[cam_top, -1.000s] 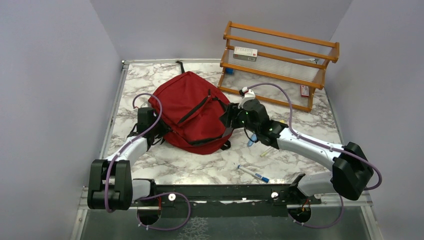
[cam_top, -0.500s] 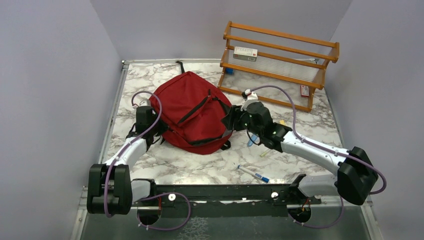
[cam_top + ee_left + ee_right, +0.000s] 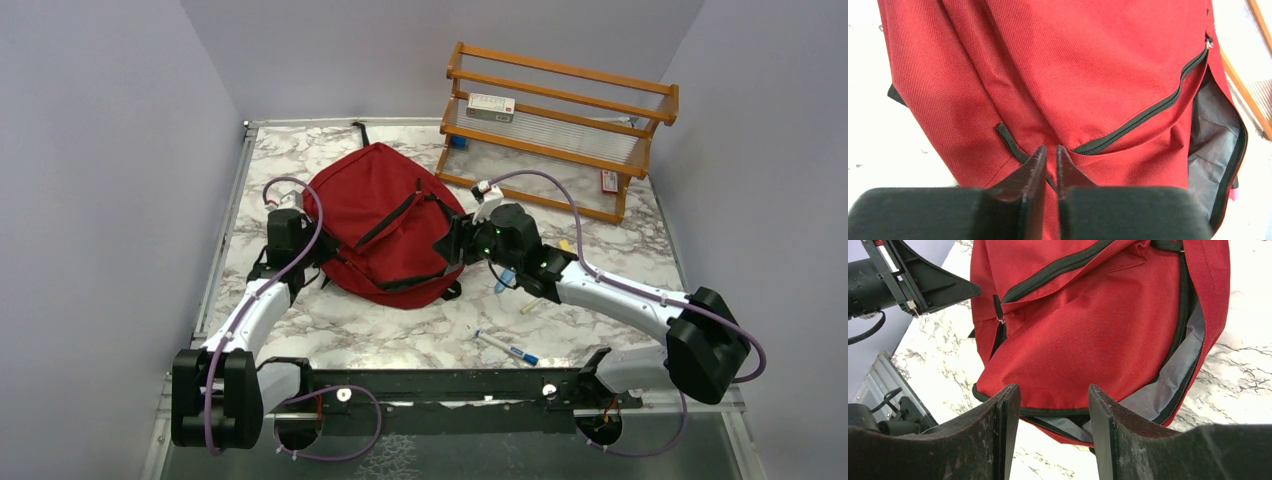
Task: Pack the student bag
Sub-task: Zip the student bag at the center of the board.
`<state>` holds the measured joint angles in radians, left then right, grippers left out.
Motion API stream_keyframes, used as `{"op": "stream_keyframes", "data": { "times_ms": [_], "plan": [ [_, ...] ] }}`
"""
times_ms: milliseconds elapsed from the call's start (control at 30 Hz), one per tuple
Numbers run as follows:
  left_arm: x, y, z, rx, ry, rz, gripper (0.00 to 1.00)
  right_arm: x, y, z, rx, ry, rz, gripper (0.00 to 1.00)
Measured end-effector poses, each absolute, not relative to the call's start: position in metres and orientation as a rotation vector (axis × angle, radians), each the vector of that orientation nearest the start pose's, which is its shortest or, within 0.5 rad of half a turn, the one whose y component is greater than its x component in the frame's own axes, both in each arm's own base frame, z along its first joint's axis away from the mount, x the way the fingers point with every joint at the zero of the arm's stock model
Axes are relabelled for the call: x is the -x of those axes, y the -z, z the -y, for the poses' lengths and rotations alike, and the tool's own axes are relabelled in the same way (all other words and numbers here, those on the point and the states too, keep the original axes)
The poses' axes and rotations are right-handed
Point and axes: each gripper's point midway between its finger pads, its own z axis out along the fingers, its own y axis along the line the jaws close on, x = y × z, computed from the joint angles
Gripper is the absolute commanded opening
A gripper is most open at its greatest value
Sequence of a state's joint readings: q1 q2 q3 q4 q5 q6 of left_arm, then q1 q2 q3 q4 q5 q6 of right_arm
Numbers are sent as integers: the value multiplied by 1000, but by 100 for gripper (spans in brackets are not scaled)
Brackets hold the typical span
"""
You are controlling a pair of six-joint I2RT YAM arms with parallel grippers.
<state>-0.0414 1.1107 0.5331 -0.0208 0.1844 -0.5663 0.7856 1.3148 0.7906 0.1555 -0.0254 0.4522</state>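
Marbled tabletop (image 3: 400, 335) is carrying the student bag (image 3: 385, 215) left of centre, with the left gripper (image 3: 1046, 150) holding its fingers closed to a sliver at a black zip tab (image 3: 1009, 142) on the bag's left flank, and the right gripper (image 3: 1052, 390) holding its fingers wide apart at the gaping grey-lined mouth on the right. I am judging this as the opening step: next the mouth needs holding wide and a pen (image 3: 508, 350) fetching. Whether the left fingers are pinching the tab is proving hard to tell.
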Motion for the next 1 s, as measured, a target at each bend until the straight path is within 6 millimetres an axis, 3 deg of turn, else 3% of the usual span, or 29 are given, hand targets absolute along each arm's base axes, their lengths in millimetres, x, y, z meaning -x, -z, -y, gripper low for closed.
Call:
{"op": "stream_keyframes", "data": {
  "times_ms": [200, 500, 1000],
  "plan": [
    [-316, -94, 67, 555, 552, -2182, 23, -277, -173, -309, 336, -841, -2011, 57],
    [-312, -60, 62, 691, 514, -2272, 26, -278, -175, -306, 304, -832, -2010, 57],
    [-314, -44, 57, 757, 474, -2295, 31, -279, -176, -305, 285, -831, -2009, 57]
  ]
}}
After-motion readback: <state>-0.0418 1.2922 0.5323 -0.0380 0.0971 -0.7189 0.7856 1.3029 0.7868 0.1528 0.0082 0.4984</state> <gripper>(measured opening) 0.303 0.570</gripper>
